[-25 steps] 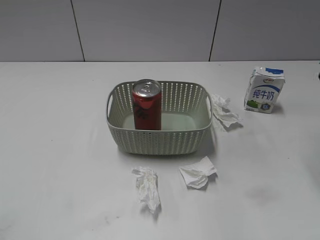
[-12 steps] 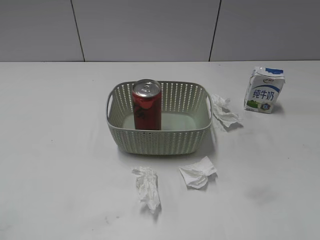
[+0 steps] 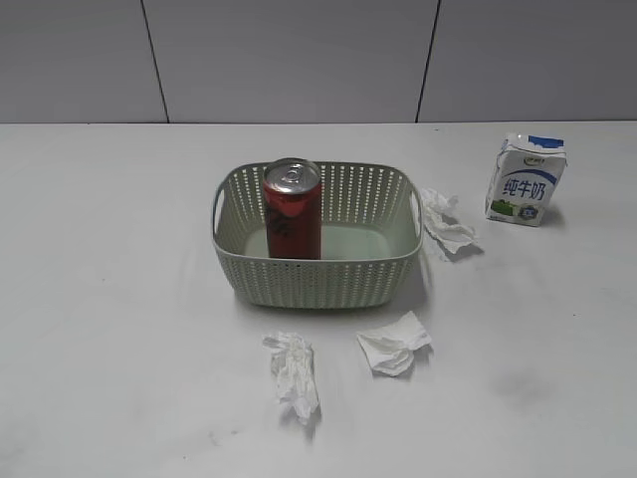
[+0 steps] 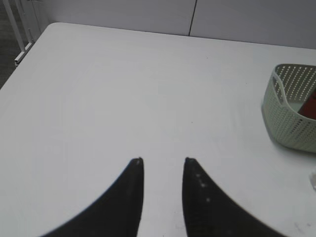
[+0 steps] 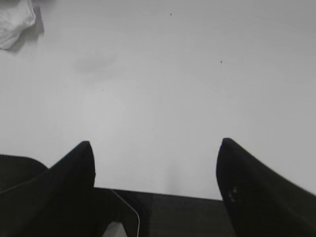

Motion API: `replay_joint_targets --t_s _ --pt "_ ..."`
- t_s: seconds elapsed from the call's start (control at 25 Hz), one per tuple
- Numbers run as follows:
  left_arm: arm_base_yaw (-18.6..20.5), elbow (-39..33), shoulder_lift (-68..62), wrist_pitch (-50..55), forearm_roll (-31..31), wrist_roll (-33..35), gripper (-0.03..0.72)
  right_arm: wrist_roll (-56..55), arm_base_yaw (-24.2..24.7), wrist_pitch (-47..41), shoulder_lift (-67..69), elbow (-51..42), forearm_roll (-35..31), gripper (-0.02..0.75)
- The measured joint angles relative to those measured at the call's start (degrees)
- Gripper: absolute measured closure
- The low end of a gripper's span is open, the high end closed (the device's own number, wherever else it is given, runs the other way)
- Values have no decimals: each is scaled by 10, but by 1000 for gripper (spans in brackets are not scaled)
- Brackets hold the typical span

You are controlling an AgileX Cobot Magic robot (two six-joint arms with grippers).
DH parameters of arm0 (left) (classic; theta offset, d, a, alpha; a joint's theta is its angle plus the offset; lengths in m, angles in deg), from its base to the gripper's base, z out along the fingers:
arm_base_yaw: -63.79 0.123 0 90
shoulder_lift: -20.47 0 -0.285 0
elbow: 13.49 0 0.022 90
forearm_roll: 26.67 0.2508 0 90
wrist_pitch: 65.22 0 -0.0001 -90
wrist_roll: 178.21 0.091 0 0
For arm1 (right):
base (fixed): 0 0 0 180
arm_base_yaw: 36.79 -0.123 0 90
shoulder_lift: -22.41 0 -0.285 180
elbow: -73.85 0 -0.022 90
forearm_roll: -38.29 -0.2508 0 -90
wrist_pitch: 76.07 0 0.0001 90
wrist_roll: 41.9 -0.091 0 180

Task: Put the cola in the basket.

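A: Left gripper (image 4: 162, 163) first. Fingers a small gap apart, nothing between them, hovering over bare table (image 4: 123, 89). Well off from the basket (image 4: 291, 118), which sits at the right edge of that wrist view.

B: Agreed. Neither arm seen in the exterior view. Cola?

A: Cola (image 3: 293, 209) upright inside the basket (image 3: 318, 279), left half, close to the front wall, silver top poking above the rim. Sliver of red visible through the basket opening in the left wrist view too.

B: Clutter, left to right?

A: Crumpled tissue (image 3: 294, 373) in front of the basket, second tissue (image 3: 395, 345) just right of it, third tissue (image 3: 444, 223) just beside the basket's right handle, milk carton (image 3: 527, 179) far right, well apart. None in the basket.

B: Right gripper?

A: Right gripper (image 5: 155, 153) spread wide, empty, only table underneath, bit of white tissue in the top-left corner of that view.

B: Step?

A: Placement looks done; can released and standing free. Judged as the retreat or idle phase.

B: Next move?

A: Probably nothing beyond parking both arms clear. No need to go near the basket; any bump risks tipping a tall slim can.
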Motion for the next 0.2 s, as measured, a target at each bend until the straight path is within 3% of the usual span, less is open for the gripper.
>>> replay_joint_targets --t_s 0.2 --pt "0 0 0 0 0 0 471 0 0 2 -88 0 0 161"
